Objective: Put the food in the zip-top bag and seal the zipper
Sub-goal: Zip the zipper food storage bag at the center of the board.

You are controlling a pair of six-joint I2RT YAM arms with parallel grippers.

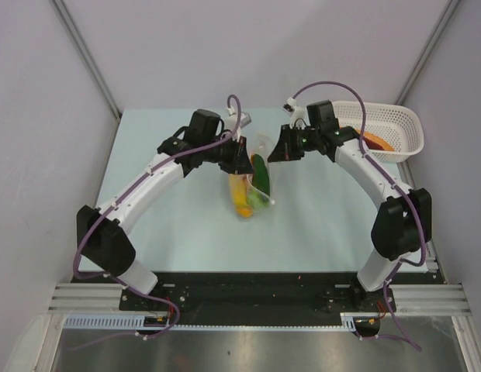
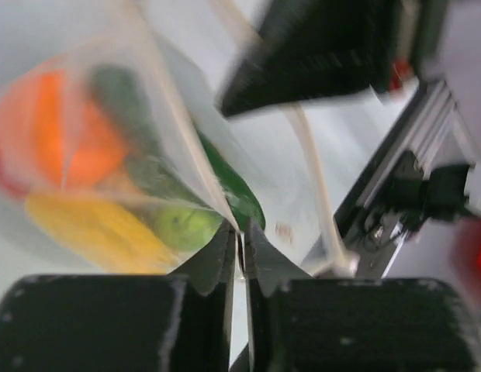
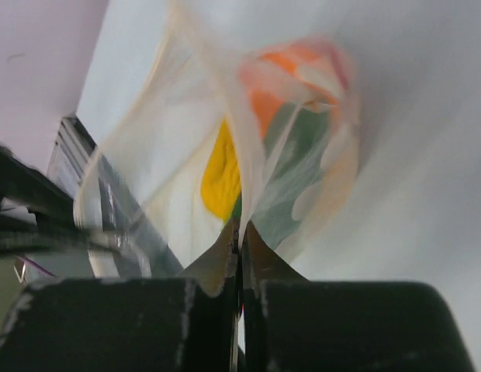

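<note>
The clear zip-top bag (image 1: 256,180) hangs between my two grippers over the middle of the table, its mouth edge up. Inside it lie orange, yellow and green toy food pieces (image 1: 248,194). My left gripper (image 1: 242,161) is slightly open at the bag's edge; in the left wrist view its jaws are at the film (image 2: 239,232) with the food (image 2: 93,178) behind. My right gripper (image 1: 276,151) is shut on the bag's opposite edge (image 3: 242,229), the food (image 3: 287,132) showing through the plastic. The zipper strip itself is too blurred to make out.
A white lattice basket (image 1: 403,124) stands at the back right with an orange-red piece (image 1: 376,142) in it. The table's near edge has a black mounting rail (image 1: 256,291). Grey walls close in on both sides.
</note>
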